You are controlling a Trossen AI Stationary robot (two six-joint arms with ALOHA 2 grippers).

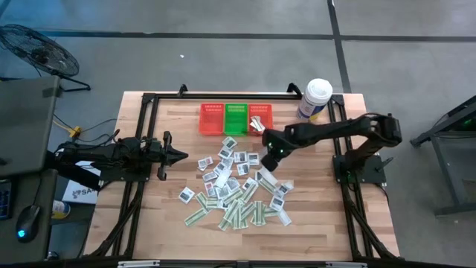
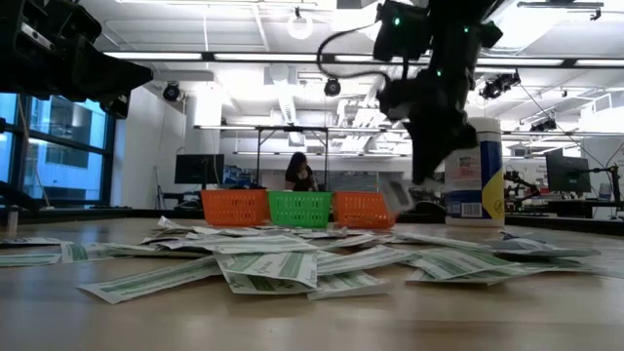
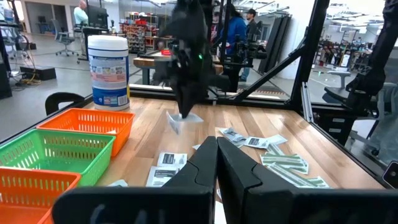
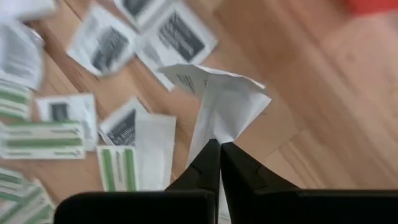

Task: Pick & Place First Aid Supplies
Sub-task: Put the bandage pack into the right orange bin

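Many small flat packets, white squares with dark print and green-and-white strips, lie scattered flat on the wooden table. My right gripper hangs above the pile's far right part, shut on one crumpled white packet, also seen in the low view. My left gripper waits shut and level at the table's left, its fingers pointing across at the pile. My right gripper pinches the white packet by one narrow end between its two fingertips, coming steeply from above. The packet is creased and bent at the pinch. It hangs below the fingers, lifted clear of the table and of the other packets.
Three small mesh baskets stand in a row at the far edge: orange-red, green, orange-red with a packet inside. A white tub with a blue label stands to their right. Black frame rails border the table.
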